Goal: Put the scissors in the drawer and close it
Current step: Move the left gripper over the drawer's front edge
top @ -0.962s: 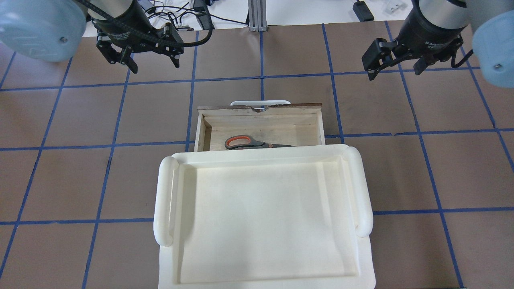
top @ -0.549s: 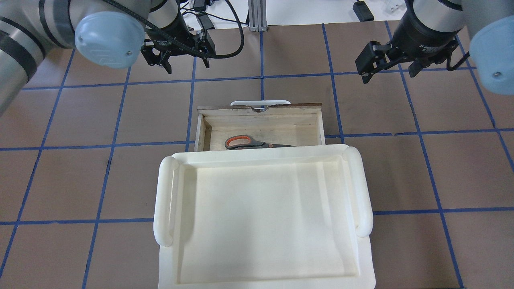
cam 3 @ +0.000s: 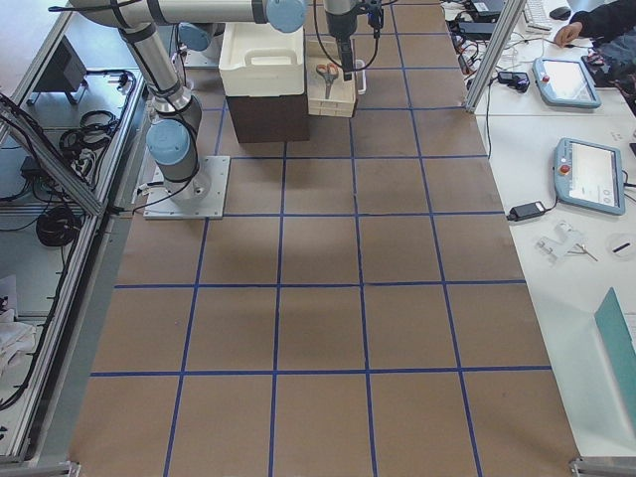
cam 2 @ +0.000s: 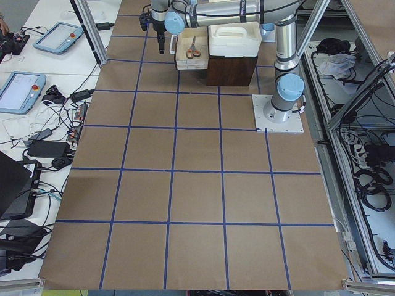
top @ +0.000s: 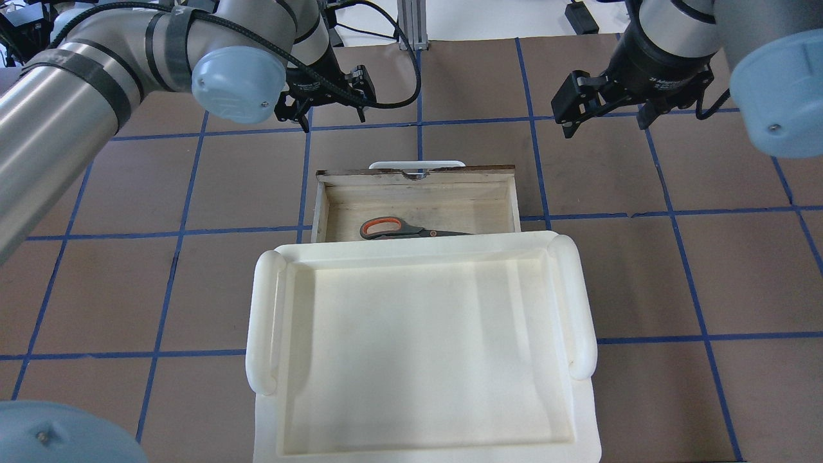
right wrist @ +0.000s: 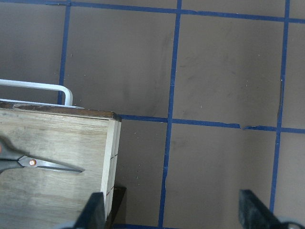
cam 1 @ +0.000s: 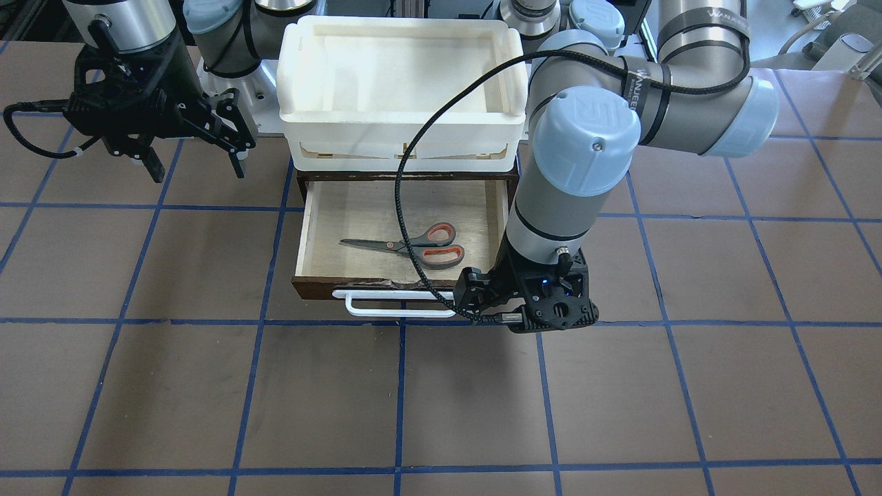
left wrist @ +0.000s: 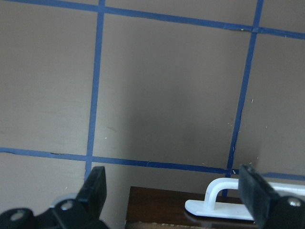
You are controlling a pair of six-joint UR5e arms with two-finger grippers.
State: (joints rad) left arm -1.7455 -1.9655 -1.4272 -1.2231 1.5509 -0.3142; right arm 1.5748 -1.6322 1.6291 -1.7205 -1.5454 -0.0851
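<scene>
The scissors point(top: 398, 229) lie flat inside the open drawer point(top: 331, 212), and they also show in the front view point(cam 1: 413, 246). The drawer's white bar handle point(top: 416, 164) faces away from the robot. My left gripper point(top: 329, 114) is open and empty, hanging above the table just beyond the drawer front near one end of the handle point(left wrist: 228, 200). In the front view it point(cam 1: 524, 310) points down by the handle's right end point(cam 1: 400, 305). My right gripper point(top: 604, 119) is open and empty, above the table off the drawer's other front corner point(right wrist: 112, 117).
A white plastic tray point(top: 263, 321) sits on top of the dark cabinet point(cam 2: 231, 71) that holds the drawer, covering the drawer's back part. Brown table paper with blue tape lines point(top: 533, 122) surrounds it. Tablets and cables lie on side tables point(cam 3: 576, 169).
My left arm has swung right, bringing its gripper from the far left toward the drawer front. My right gripper has drifted slightly left. Scissors and drawer have not moved.
</scene>
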